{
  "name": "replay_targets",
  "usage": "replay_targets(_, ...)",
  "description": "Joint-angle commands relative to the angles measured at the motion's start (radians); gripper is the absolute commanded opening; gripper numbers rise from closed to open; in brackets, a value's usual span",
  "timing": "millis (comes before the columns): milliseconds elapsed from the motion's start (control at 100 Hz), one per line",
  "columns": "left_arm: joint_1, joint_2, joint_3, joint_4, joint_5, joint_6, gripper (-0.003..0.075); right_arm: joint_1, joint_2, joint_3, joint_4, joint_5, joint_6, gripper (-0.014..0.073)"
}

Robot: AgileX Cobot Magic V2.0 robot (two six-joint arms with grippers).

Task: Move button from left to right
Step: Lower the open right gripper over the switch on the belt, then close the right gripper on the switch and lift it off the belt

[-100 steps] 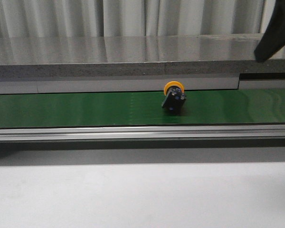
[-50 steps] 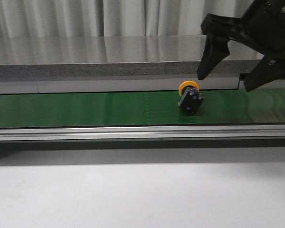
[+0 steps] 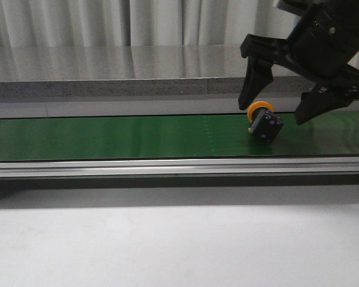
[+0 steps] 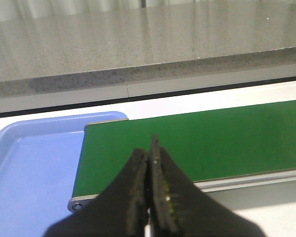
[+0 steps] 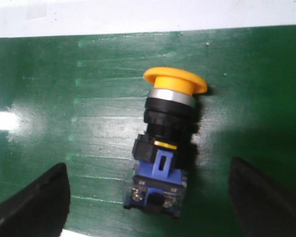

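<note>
The button (image 3: 264,122) lies on its side on the green belt (image 3: 107,137), yellow-orange cap toward the back, black and blue body toward the front. In the right wrist view the button (image 5: 165,143) lies between the two spread fingers. My right gripper (image 3: 275,107) is open and hangs just above the button, one finger on each side, not touching it. My left gripper (image 4: 150,163) is shut and empty, held back in front of the left end of the belt (image 4: 212,138). It does not show in the front view.
A blue tray (image 4: 29,173) sits past the belt's left end. A metal rail (image 3: 167,166) runs along the belt's front edge. A grey stone ledge (image 3: 137,72) and curtains stand behind the belt. A white table surface (image 3: 167,245) lies in front.
The button has travelled to the right along the belt. My right gripper has come down from the upper right and now straddles the button.
</note>
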Motion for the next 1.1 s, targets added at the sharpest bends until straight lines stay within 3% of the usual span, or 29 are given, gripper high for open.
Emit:
replay_targets(0,-0.007,0.006,-0.030,-0.013,-0.073,-0.002,-0.0019,0.001,-0.021,-0.032,0.015,-0.044,-0.014,0.0643)
replay_targets(120,-0.007,0.006,-0.030,-0.013,-0.073,-0.002,-0.0019,0.001,-0.001,-0.032,0.015,-0.044,-0.014,0.0555)
replay_targets(280,-0.007,0.006,-0.030,-0.013,-0.073,-0.002,-0.0019,0.000,0.000,-0.032,0.015,-0.041,-0.014,0.0251)
replay_targets(370,-0.007,0.006,-0.030,-0.013,-0.073,-0.002,-0.0019,0.000,-0.001,-0.032,0.016,-0.039,-0.014,0.0172)
replay_targets(750,-0.007,0.006,-0.030,-0.013,-0.073,-0.002,-0.0019,-0.046,-0.106,-0.048,-0.059,0.057,-0.014,0.0170)
replay_targets(1090,-0.007,0.006,-0.030,-0.013,-0.073,-0.002,-0.0019,-0.317,-0.217,-0.100,-0.338,0.198,-0.014,0.0170)
